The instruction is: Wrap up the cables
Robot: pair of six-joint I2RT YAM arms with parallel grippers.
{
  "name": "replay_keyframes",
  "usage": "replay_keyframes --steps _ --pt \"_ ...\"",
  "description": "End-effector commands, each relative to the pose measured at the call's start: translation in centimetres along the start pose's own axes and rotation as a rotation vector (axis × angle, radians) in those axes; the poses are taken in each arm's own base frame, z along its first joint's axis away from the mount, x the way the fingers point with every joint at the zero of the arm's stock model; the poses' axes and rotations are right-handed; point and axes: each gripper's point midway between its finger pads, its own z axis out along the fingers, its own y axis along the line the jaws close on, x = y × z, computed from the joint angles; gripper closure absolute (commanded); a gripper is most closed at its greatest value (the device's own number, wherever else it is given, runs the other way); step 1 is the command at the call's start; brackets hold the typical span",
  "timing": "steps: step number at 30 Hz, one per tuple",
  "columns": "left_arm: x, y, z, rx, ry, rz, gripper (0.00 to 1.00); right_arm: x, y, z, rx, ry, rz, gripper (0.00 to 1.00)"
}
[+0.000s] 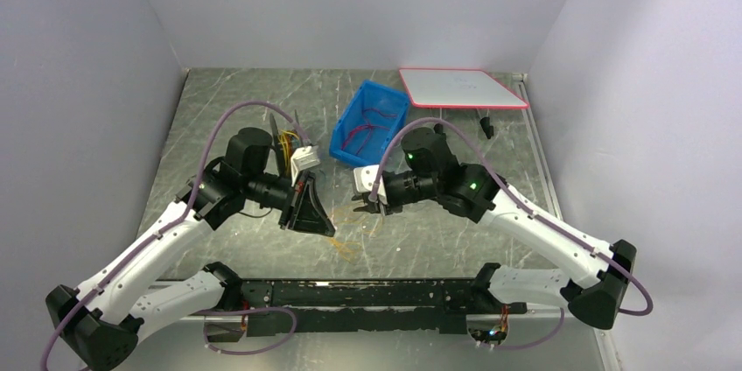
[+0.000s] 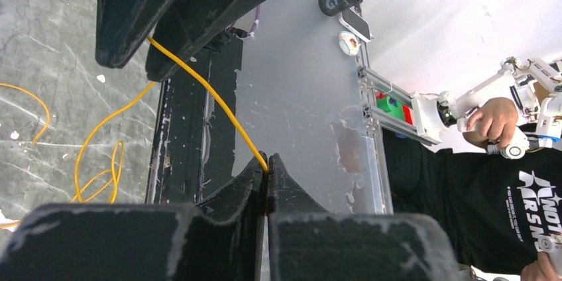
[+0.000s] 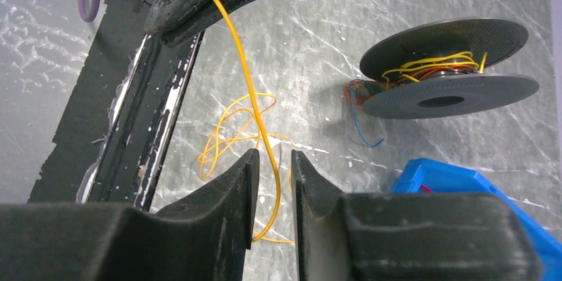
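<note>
Fingers of the left gripper [image 2: 267, 163] are pressed together, pinching a thin yellow cable [image 2: 219, 105] right at their tips. From that pinch the cable runs in a straight line across to the right gripper [image 3: 273, 156]. Its 2 fingers stand a little apart, and the cable passes down through the gap between them without visibly being squeezed, then curls away beneath them.

Both grippers hover well above the grey marbled tabletop [image 1: 219, 100], near its middle. In the top view they face each other with only a small gap between them. Below them, more yellow-orange cable lies in loose loops [image 3: 225, 138] on the tabletop, close to the black rail [image 1: 367, 297] that runs along the near edge.

A dark grey spool [image 3: 450, 92] with 2 flat flanges sits on the tabletop, well apart from the loops. A few turns of yellow and orange cable are bunched around its core, and thin red and blue ends hang out at one side.

Near the spool, toward the far side of the tabletop, is a blue bin [image 1: 344, 126] with red cables [image 1: 367, 130] lying inside it. A white board [image 1: 459, 87] with a red rim sits at the far right corner.

In the left wrist view, a person in a black shirt [image 2: 490, 195] is visible beyond the clear panel at the tabletop's near edge.
</note>
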Motion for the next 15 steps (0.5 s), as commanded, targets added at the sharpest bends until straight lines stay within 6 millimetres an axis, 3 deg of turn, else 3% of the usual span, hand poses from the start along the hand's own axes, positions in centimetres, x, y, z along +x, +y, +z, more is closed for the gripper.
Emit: replay_keyframes --steps 1,4,5,7,12,15 --pt "0.2 -1.1 -0.1 0.035 0.004 0.027 0.93 -0.2 0.0 0.4 -0.009 -0.007 -0.005 0.77" --pt "0.2 -1.1 -0.1 0.030 0.002 0.027 0.93 -0.3 -0.1 0.3 0.004 -0.008 -0.010 0.98" --pt "0.2 -1.1 -0.1 0.026 0.001 0.030 0.93 -0.3 -0.2 0.2 0.013 -0.005 -0.012 1.00" --pt "0.1 -1.0 -0.2 0.006 -0.002 0.044 0.89 -0.1 -0.2 -0.1 0.027 0.001 -0.013 1.00" --pt "-0.8 -0.1 -0.7 -0.106 -0.039 0.067 0.59 0.1 -0.6 -0.9 0.079 0.027 -0.009 1.00" --pt "-1.6 0.4 -1.1 -0.175 -0.070 0.082 0.48 0.5 -1.1 -1.6 0.133 0.048 -0.001 1.00"
